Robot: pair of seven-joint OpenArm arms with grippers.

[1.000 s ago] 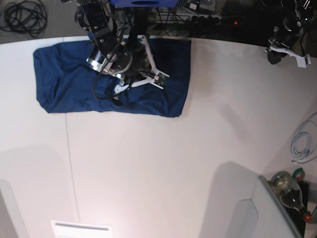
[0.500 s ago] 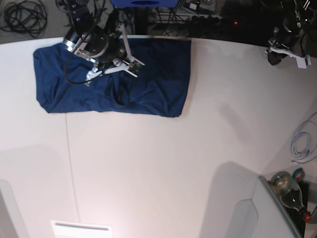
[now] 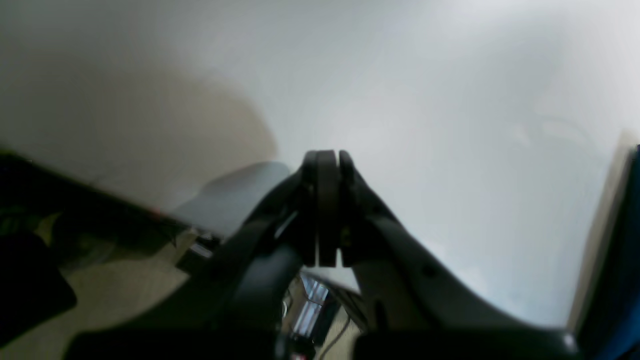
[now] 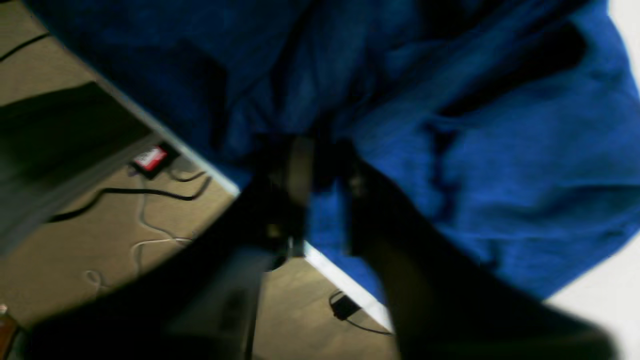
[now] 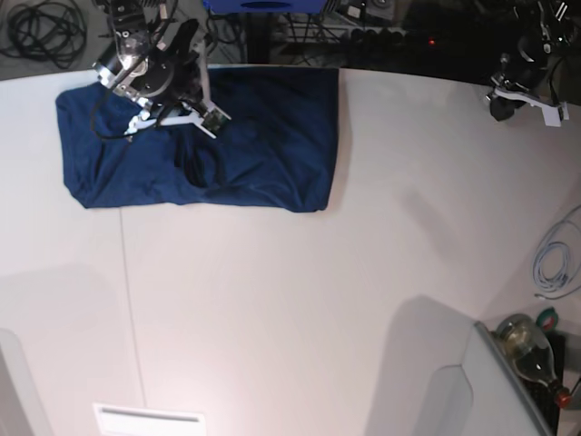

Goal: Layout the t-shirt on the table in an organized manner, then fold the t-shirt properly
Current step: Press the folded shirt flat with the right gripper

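Observation:
The dark navy t-shirt lies as a rumpled rectangle at the far left of the white table, its far edge at the table's rim. My right gripper hovers over the shirt's far left part. In the right wrist view, blurred, the right gripper has its jaws a little apart above the wrinkled t-shirt, with cloth showing through the gap and the table's edge just below. My left gripper is shut on nothing above the bare table; in the base view the left gripper sits at the far right edge.
A thin dark seam runs down the table's left side. A white cable lies at the right edge and a glass bottle stands by a grey panel at the bottom right. Black cables lie on the floor beyond the table.
My right arm has swung left and toward the far edge over the shirt. The shirt's right edge has slid slightly left. The left arm has stayed still.

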